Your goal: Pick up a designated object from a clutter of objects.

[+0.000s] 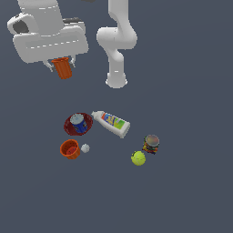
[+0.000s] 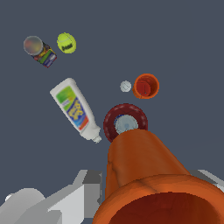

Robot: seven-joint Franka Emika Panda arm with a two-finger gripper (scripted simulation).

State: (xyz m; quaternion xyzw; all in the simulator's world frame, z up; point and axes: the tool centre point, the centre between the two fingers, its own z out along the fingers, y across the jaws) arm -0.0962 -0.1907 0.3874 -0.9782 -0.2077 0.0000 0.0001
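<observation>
My gripper (image 1: 62,67) hangs high above the floor, shut on the small orange-red tapered cup (image 1: 63,68). In the wrist view this cup (image 2: 144,170) fills the foreground, its open mouth toward the camera, with a grey finger (image 2: 83,192) beside it. Far below lies the clutter. It includes the larger orange-red cup (image 1: 70,149), a tiny white ball (image 1: 85,148), and a dark red bowl (image 1: 68,125) holding a blue can (image 1: 78,124). A white squeeze bottle (image 1: 112,123) lies on its side there. There are also a multicoloured can (image 1: 151,144) and a yellow tennis ball (image 1: 138,158).
The arm's white base (image 1: 116,80) stands behind the clutter. From the wrist, the bowl (image 2: 109,118) is partly hidden behind the held cup. The bottle (image 2: 75,109), larger cup (image 2: 146,86), multicoloured can (image 2: 39,51) and tennis ball (image 2: 66,43) lie spread on the dark floor.
</observation>
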